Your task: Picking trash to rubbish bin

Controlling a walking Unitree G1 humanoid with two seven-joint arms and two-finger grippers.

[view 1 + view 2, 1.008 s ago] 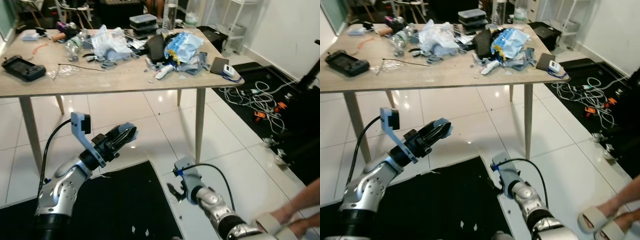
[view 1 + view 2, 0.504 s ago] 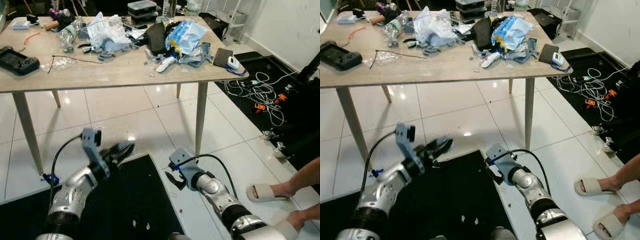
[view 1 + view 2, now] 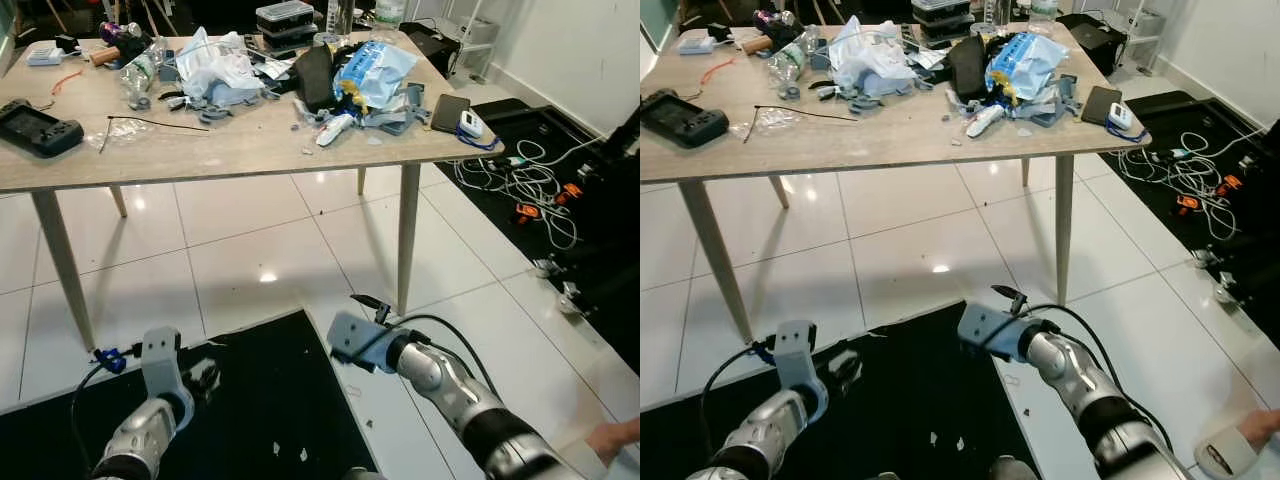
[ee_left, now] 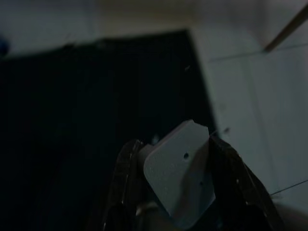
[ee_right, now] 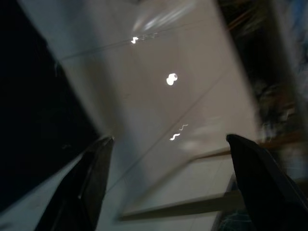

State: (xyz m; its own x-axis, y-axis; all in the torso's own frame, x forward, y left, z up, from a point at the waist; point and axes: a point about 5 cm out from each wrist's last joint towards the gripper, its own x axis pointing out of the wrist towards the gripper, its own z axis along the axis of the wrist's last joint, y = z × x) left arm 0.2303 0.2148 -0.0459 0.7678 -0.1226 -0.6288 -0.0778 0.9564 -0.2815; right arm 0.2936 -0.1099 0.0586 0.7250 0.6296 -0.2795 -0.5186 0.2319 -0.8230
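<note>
Ahead of me the wooden surface [image 3: 250,150] carries a heap of crumpled plastic bags [image 3: 215,72], a blue packet [image 3: 372,72], a black handheld console [image 3: 40,113] and a phone [image 3: 444,112], with tangled cables [image 3: 520,190] on a black surface to its right and a black mat [image 3: 250,400] on the floor below it. My left claw [image 4: 178,168], low over that mat, is closed on a pale grey, flat, round-cornered piece [image 4: 180,175] held between its fingers. My right claw [image 5: 168,159], just past the mat's edge over the white tiles, is spread wide and holds nothing.
</note>
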